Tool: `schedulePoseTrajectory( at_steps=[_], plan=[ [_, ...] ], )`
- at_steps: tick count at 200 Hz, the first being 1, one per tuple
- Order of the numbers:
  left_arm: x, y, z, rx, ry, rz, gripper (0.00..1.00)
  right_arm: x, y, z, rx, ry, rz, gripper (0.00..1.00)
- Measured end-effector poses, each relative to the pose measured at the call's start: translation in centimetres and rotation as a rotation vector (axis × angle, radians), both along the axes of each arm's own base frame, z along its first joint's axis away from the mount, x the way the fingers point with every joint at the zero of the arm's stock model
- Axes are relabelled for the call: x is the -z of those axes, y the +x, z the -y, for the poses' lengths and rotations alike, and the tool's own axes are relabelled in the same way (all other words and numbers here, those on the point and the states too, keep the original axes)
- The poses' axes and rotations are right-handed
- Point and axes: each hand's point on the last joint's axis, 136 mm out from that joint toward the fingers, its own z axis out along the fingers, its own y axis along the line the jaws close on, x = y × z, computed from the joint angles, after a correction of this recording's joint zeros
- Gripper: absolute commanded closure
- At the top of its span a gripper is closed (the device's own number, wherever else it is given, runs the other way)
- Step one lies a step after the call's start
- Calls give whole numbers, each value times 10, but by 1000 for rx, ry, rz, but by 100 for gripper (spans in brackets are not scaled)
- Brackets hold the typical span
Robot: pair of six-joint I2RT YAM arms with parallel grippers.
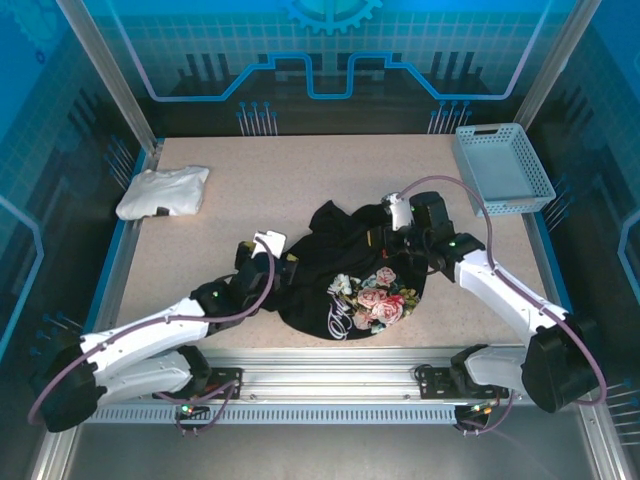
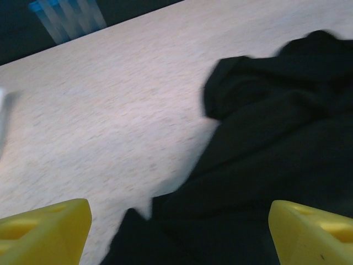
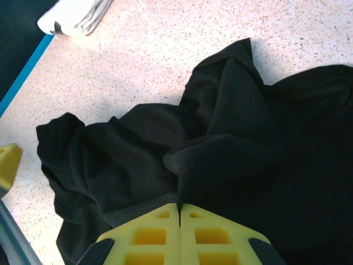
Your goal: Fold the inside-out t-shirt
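Observation:
The inside-out t-shirt point(image 1: 355, 275) lies crumpled in the middle of the table, black with its floral print and white script facing up at the near side. My left gripper point(image 1: 283, 275) is open at the shirt's left edge. In the left wrist view its yellow fingers point(image 2: 47, 226) stand wide apart, with black cloth point(image 2: 265, 154) lying between them. My right gripper point(image 1: 388, 240) sits over the shirt's far right part. There it point(image 3: 180, 205) is shut on a raised fold of the black cloth point(image 3: 231, 154).
A smaller white folded garment point(image 1: 163, 190) lies at the table's far left, also seen in the right wrist view point(image 3: 74, 14). A light blue basket point(image 1: 500, 165) stands at the far right corner. Bare tabletop point(image 1: 300, 170) surrounds the shirt.

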Motion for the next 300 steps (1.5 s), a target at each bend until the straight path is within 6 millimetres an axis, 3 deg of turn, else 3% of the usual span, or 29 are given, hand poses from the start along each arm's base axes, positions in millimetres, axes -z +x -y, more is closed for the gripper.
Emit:
schedulePoseTrajectory(
  at_steps=[24,50,76,104,118,127,138,164,192,214,231,244,281,300],
  plan=[
    [14,-6,34,180,7,-37,16,-5,3,0,-3,3,14,100],
    [50,-6,54,289,103,-117,18,-5,4,0,-7,6,9,100],
    [77,4,63,310,190,-171,43,-6,4,1,-11,7,7,100],
    [78,18,65,283,172,-167,65,-4,3,3,-13,-3,1,100],
    [69,20,70,282,120,-150,77,-2,3,6,-12,-13,-4,100],
    [62,20,73,293,83,-142,92,0,2,8,-14,-21,-6,100],
    [47,18,76,315,21,-130,100,-1,1,9,-20,-31,-8,100],
    [-10,19,73,350,-202,-66,100,-19,-3,11,-48,-49,45,100],
    [-90,5,61,409,-484,39,100,-60,-16,18,-76,-54,187,100],
    [-123,-16,61,491,-622,46,100,-92,-28,23,-84,-44,309,100],
    [-131,-26,61,542,-679,19,100,-106,-28,29,-47,-46,370,100],
    [-131,-31,63,569,-708,-14,100,-105,-21,34,4,-61,365,99],
    [-121,-36,71,614,-756,-121,100,-55,10,37,111,-217,195,72],
    [-117,-34,73,607,-765,-154,100,-38,-3,29,69,-312,193,57]
  ],
)
